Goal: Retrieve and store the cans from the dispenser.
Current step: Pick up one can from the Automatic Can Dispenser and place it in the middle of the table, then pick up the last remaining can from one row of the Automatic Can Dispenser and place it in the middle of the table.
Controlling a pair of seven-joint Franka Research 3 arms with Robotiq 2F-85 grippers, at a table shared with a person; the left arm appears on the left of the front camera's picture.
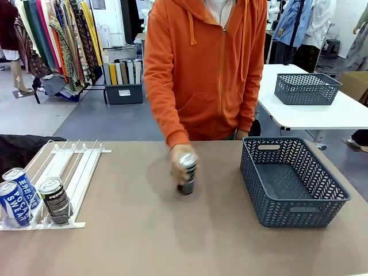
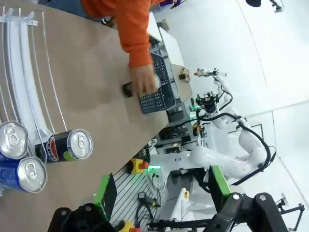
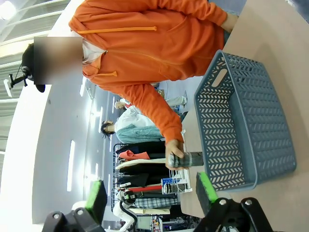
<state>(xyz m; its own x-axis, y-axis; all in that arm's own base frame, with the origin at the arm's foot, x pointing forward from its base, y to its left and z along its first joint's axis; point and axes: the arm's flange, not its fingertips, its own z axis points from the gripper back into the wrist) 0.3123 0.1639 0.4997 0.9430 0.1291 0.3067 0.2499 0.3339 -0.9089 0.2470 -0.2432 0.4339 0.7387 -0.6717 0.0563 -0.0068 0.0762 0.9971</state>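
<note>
As you look along the left tool (image 2: 161,183), its fingers are spread as wide as they go, with nothing between them. The right tool (image 3: 151,192) is the same, gaping and holding nothing.

Nearest you, at the left front corner of the worktop (image 1: 144,241), three cans stand on end at the near end of the dispenser (image 1: 75,164). They are two blue-and-white cans (image 1: 12,202) with a black can (image 1: 54,200) just beside them. Their silver tops face up and their long axes are close to vertical. The dispenser's lanes run away from you toward the person.

At mid-worktop the person's hand (image 1: 178,156) wraps the top of a fourth can (image 1: 187,184), which is also upright. Motion blur hides its print, and you cannot tell whether its base touches the worktop.

To the right sits the dark grey basket (image 1: 299,214), which is empty. Farther off, a second basket (image 1: 305,92) rests on a white table (image 1: 345,112), and its inside is hidden from you.
</note>
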